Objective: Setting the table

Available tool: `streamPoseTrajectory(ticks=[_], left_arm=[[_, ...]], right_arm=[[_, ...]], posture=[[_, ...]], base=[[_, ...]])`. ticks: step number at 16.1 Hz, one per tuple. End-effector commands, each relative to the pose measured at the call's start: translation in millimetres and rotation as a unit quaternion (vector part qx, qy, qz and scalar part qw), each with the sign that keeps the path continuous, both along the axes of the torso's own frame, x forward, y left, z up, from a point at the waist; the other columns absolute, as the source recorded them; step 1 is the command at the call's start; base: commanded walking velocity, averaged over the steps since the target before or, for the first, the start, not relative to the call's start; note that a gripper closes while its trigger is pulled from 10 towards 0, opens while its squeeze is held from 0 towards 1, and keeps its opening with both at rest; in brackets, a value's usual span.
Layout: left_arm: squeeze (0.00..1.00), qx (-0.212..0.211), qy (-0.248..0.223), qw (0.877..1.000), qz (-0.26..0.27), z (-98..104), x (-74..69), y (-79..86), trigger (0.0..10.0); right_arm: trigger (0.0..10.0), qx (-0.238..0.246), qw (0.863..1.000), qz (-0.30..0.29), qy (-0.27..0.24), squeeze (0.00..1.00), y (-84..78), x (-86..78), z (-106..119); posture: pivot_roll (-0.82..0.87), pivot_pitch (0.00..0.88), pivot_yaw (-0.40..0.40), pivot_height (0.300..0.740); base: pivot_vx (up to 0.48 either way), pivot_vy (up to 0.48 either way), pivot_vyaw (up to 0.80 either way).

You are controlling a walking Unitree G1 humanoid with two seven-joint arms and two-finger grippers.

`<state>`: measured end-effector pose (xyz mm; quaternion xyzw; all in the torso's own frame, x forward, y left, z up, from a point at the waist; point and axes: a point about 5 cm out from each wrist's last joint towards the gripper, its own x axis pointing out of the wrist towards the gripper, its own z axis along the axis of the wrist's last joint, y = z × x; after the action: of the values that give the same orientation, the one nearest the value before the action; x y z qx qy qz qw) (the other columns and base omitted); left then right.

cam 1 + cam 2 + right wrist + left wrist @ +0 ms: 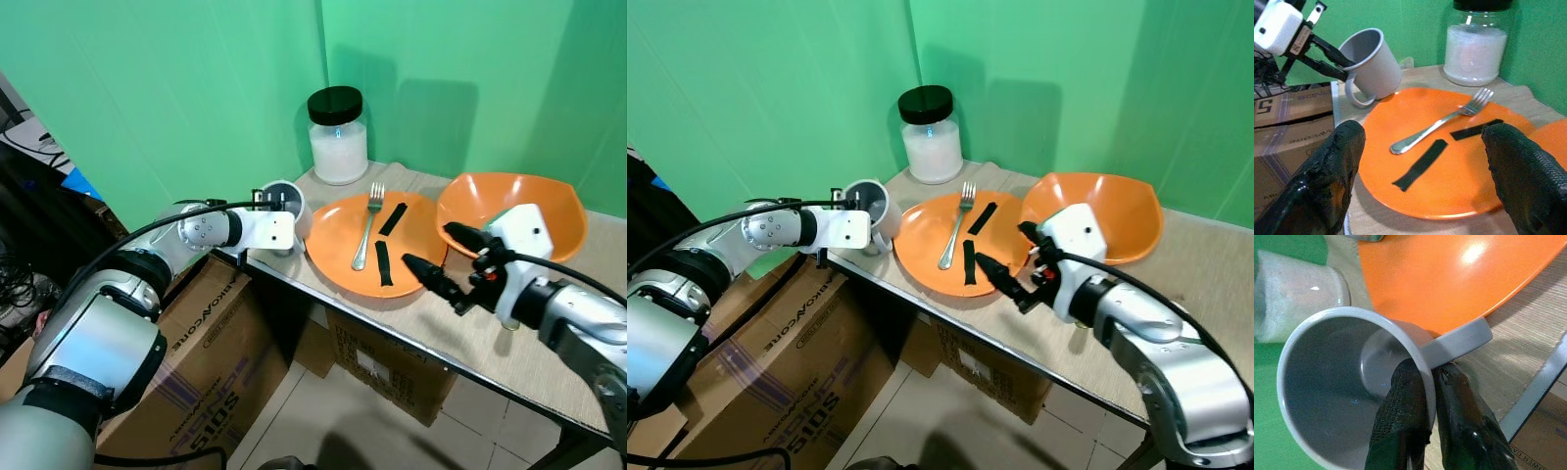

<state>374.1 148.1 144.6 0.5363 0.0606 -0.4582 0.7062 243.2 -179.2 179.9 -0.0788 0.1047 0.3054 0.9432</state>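
The left gripper (1430,382) pinches the rim of a smooth grey mug (284,206), one black finger inside the wall and one outside, next to the handle. The mug is tilted, its mouth turned toward the left arm and its base toward the orange plate (338,255), at the table's (549,382) left corner; whether it rests on the surface cannot be told. On the glossy round plate lies a metal fork (368,227), its long axis running front to back, tines pointing toward the glass jar (338,137) of white powder with a black lid; two black strips (1422,164) lie beside it. The right gripper (438,257) hovers over the plate's near right edge, its textured fingers spread wide, holding nothing. An orange bowl (563,211) sits behind it on the woven, beige-topped table. Cardboard boxes (211,343) stand beneath.
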Motion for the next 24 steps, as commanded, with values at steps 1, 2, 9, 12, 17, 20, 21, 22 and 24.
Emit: streamPoseTrajectory(ticks=[1,2,9,12,17,20,21,22,24], left_arm=[[0.00,-0.013,-0.012,1.000,0.021,9,3.4,10.3,0.0],[0.00,-0.018,-0.014,0.999,0.026,11,4.3,10.7,0.0],[0.00,-0.080,-0.038,0.995,0.045,12,8.0,-10.1,0.0],[0.00,-0.214,-0.031,0.975,0.053,29,10.6,-24.0,0.0],[0.00,-0.391,0.012,0.920,0.012,50,6.1,-48.0,0.0],[0.00,-0.405,0.077,0.911,-0.024,42,-3.8,-45.8,0.0],[0.00,-0.404,0.089,0.910,-0.029,41,-5.9,-46.2,0.0],[0.00,-0.404,0.101,0.908,-0.039,39,-9.1,-48.4,0.0],[0.00,-0.407,0.116,0.905,-0.049,37,-12.7,-54.8,0.0]], right_arm=[[10.0,0.003,1.000,0.006,-0.021,0.00,4.8,2.9,6],[10.0,0.005,1.000,0.003,-0.028,0.00,5.3,3.5,8],[10.0,0.026,0.999,0.005,-0.041,0.00,19.4,6.6,6],[10.0,0.053,0.996,0.022,-0.069,0.00,25.8,6.1,14],[10.0,0.021,0.989,0.089,-0.118,1.00,40.3,0.4,16],[10.0,-0.042,0.978,0.099,-0.179,1.00,43.2,5.4,24],[10.0,-0.048,0.976,0.089,-0.192,1.00,43.8,8.1,27],[10.0,-0.073,0.971,0.075,-0.214,1.00,45.1,11.7,29],[10.0,-0.095,0.967,0.078,-0.225,0.00,52.9,14.5,28]], posture=[[-0.02,0.000,0.196,0.740],[-0.02,0.000,0.197,0.740],[-0.02,0.000,0.190,0.740],[-0.02,0.000,0.188,0.740],[-0.01,0.000,0.173,0.740],[0.00,0.000,0.169,0.740],[0.00,0.000,0.170,0.740],[-0.01,0.000,0.173,0.740],[-0.01,0.000,0.176,0.740]], base=[[0.000,0.000,0.00],[0.000,0.000,0.00],[0.000,0.000,0.00],[0.000,0.000,0.00],[0.000,0.000,0.00],[0.000,0.000,0.00],[0.000,0.000,0.00],[0.000,0.000,0.00],[0.000,0.000,0.00]])
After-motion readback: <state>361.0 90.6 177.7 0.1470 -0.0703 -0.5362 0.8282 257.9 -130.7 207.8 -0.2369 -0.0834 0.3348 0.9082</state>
